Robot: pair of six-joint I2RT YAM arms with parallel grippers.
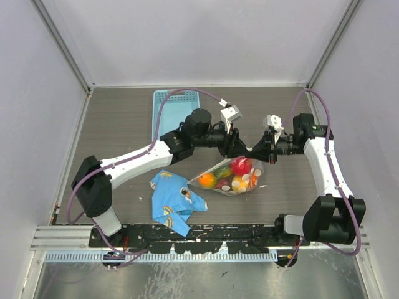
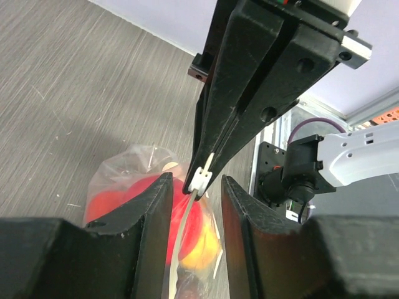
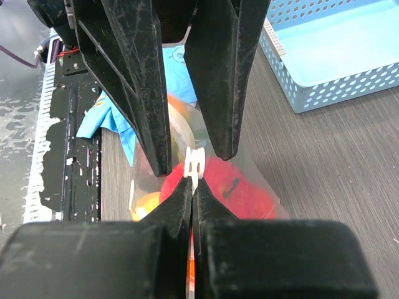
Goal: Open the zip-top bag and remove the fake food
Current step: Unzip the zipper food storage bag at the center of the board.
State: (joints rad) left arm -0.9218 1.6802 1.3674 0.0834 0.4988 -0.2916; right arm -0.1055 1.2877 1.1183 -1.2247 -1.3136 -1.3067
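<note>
Status: early, opening stage. The zip-top bag lies near the middle of the surface, with the cloth at its 8 o'clock and the basket at its 11 o'clock. All the fake food sits inside the pouch; none is out on the surface. The right gripper is pinched together on the white zip strip at the bag's 1 o'clock corner. The left gripper straddles the same strip, jaws apart, not yet clamping. Whether the zip has parted at all cannot be read from these views; it looks closed. Left to do: second grip, pull the mouth open, take out every piece.
</note>
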